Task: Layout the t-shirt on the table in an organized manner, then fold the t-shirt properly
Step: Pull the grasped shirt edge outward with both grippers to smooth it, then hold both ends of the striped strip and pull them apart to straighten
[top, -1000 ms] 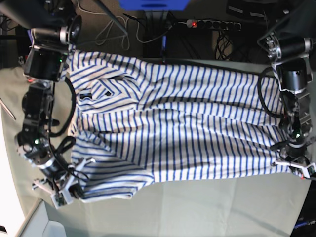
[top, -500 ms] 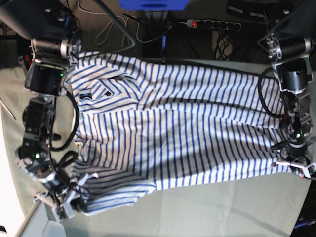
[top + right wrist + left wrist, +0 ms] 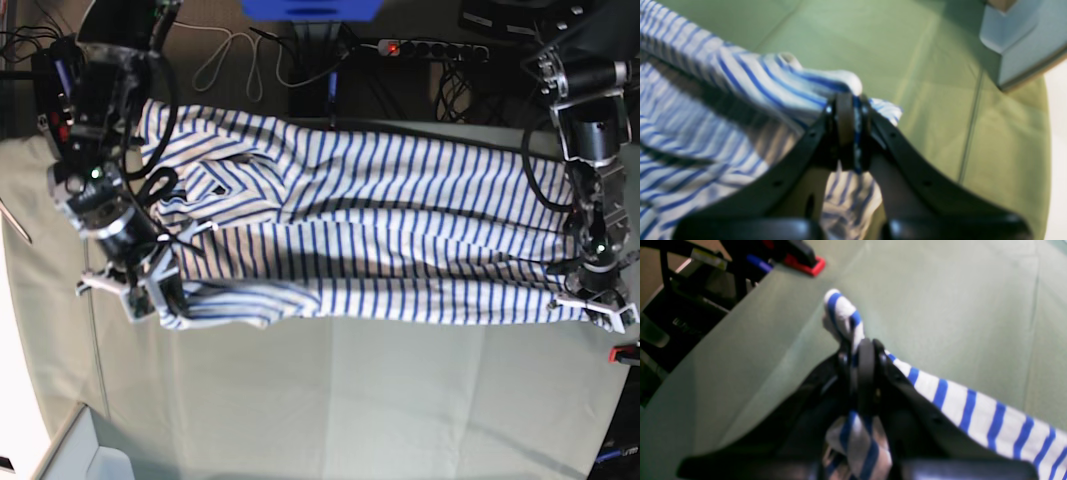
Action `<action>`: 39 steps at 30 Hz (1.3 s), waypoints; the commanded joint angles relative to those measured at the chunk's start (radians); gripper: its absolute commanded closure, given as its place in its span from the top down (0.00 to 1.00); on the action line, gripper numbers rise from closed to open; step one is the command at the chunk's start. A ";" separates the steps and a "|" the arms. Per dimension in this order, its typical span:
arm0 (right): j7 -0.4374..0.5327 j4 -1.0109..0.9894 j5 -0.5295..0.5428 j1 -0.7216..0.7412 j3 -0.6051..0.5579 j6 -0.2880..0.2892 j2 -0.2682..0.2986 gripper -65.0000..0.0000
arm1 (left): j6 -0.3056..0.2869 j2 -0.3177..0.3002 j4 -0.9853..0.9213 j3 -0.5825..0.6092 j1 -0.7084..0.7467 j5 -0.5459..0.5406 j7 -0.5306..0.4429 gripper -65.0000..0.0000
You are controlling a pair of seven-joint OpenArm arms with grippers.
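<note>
The white, blue-striped t-shirt lies stretched crosswise over the far half of the grey-green table. In the base view my right gripper, at the left, is shut on a bunched shoulder-end corner of it. My left gripper, at the right, is shut on the hem-end corner. The right wrist view shows the right gripper clamped on striped cloth that drapes off to the left. In the left wrist view the left gripper pinches a fold of the shirt, which trails to the right above the table.
A red clamp sits at the table's right edge, also seen as the red clamp. A pale box stands at the near left corner. Behind the table are a power strip and cables.
My right gripper has carried its shirt corner from the near left toward the back of the table. The shirt's near edge has drawn back with it. The left gripper has shifted slightly the same way.
</note>
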 commanded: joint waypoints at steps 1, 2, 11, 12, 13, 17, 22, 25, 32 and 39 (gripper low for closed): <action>0.036 0.046 0.018 -0.018 -0.006 0.012 -0.006 0.00 | 0.003 -0.021 0.018 -0.003 -0.021 0.003 -0.027 0.00; 0.036 0.071 0.018 -0.050 -0.017 0.012 -0.020 0.00 | 0.003 -0.021 0.025 -0.003 -0.015 0.003 -0.027 0.00; 0.035 0.106 0.018 -0.211 0.009 0.012 -0.036 0.00 | 0.003 -0.018 0.031 -0.018 0.025 0.003 -0.053 0.00; 0.035 0.091 0.018 -0.210 0.029 0.012 -0.034 0.00 | 0.003 -0.015 0.048 -0.035 0.034 0.003 -0.073 0.00; 0.035 0.082 0.018 -0.210 0.044 0.012 -0.033 0.00 | 0.003 -0.012 0.076 -0.049 0.048 0.003 -0.088 0.00; 0.036 0.071 0.018 -0.213 0.061 0.012 -0.029 0.00 | 0.003 0.022 0.197 -0.073 0.122 0.003 -0.134 0.00; 0.036 0.063 0.018 -0.231 0.054 0.012 -0.031 0.00 | 0.003 0.048 0.291 -0.067 0.218 0.003 -0.226 0.00; 0.036 0.063 0.018 -0.246 0.052 0.012 -0.034 0.00 | 0.003 0.049 0.291 -0.067 0.258 0.003 -0.283 0.00; 0.038 0.071 0.018 -0.280 0.058 0.012 -0.029 0.00 | 0.002 0.048 0.294 -0.065 0.346 0.003 -0.398 0.00; 0.191 0.063 0.018 -0.362 0.061 0.012 -0.029 0.00 | -0.035 0.046 0.295 -0.065 0.384 0.001 -0.404 0.00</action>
